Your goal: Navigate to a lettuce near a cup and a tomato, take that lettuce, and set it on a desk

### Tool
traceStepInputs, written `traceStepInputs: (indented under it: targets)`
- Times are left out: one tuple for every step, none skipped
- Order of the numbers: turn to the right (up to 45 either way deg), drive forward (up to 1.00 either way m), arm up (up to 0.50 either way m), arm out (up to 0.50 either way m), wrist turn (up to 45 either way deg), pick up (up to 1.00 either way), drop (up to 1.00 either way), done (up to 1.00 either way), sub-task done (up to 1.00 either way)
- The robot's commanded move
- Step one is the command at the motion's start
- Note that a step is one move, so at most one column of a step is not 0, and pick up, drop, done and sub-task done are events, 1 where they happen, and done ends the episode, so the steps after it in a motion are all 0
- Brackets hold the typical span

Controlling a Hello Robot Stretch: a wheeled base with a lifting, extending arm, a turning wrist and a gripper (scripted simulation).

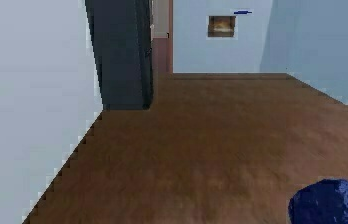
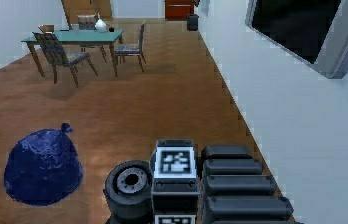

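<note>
tool [image 2: 132, 187] dark and round, crumpled blue sack [image 2: 44, 165], wood floor [image 2: 152, 95]

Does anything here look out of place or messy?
One thing: a dark blue tied sack lies on the open wood floor, away from any furniture. The green table and its chairs stand upright, and nothing looks spilled.

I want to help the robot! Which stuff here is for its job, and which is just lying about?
For the job: arm; maybe the table, if it serves as the desk.

Just lying about: blue bag; chairs; vase; TV; dark cabinet.
</note>
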Motion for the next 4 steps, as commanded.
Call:
traceStepInputs:
  targets:
    - [45.0,0.0,0.0,0.0,0.0,0.0,0.0,0.0,0.0]
    - [-45.0,0.0,0.0,0.0,0.0,0.0,0.0,0.0,0.0]
    - [0.0,0.35,0.0,0.0,0.0,0.0,0.0,0.0,0.0]
    - [9.0,0.0,0.0,0.0,0.0,0.0,0.0,0.0,0.0]
